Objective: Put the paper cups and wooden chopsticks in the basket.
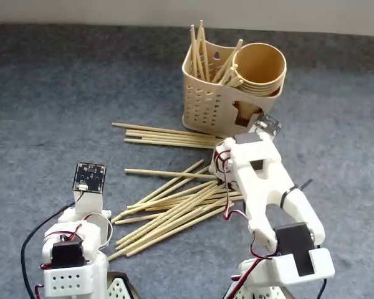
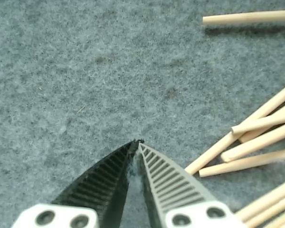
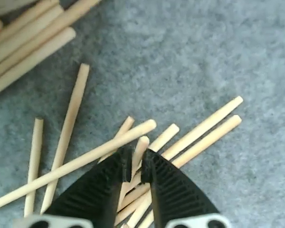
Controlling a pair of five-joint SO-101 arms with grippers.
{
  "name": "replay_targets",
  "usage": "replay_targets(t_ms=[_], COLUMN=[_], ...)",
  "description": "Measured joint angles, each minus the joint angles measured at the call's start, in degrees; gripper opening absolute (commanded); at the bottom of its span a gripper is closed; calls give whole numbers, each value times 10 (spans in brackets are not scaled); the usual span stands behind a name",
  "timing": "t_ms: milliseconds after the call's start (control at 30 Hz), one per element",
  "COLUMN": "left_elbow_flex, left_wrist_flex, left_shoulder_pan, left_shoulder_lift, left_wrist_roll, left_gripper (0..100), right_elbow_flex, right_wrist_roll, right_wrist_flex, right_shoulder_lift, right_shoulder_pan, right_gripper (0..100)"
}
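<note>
Quantity on site: one basket. It contains one nested stack of cups with about four rims showing; the exact number cannot be told. At least six chopsticks stand in the basket. On the worktop lie four in a row, one alone, and roughly a dozen in a crossed pile, where overlaps prevent an exact count. Two arms are fitted.

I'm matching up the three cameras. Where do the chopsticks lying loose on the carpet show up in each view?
High view: loose chopsticks fanned out in front of the basket.
Left wrist view: stick ends beside the shut left gripper, not touching it.
Right wrist view: beneath the right gripper, one chopstick between its fingertips.
Shared landmark: the grey carpet.
</note>
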Motion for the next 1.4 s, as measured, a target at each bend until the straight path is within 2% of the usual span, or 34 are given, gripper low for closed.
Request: replay_targets(t_ms=[500, 800, 1167, 1400], left_elbow_flex=[0, 0, 0, 0], left_wrist_flex=[0, 0, 0, 0], left_shoulder_pan=[0, 0, 0, 0], left_shoulder_lift=[0, 0, 0, 0], left_wrist_roll=[0, 0, 0, 0], left_gripper=[24, 24, 24, 24], right_elbow_flex=[-4, -4, 50, 87], right_wrist_roll=[0, 2, 76, 78], right_wrist_flex=[2, 8, 22, 23], right_shoulder_lift=[-17, -176, -336, -491], right_shoulder_pan=[24, 24, 24, 24], right_gripper=[5, 5, 5, 5])
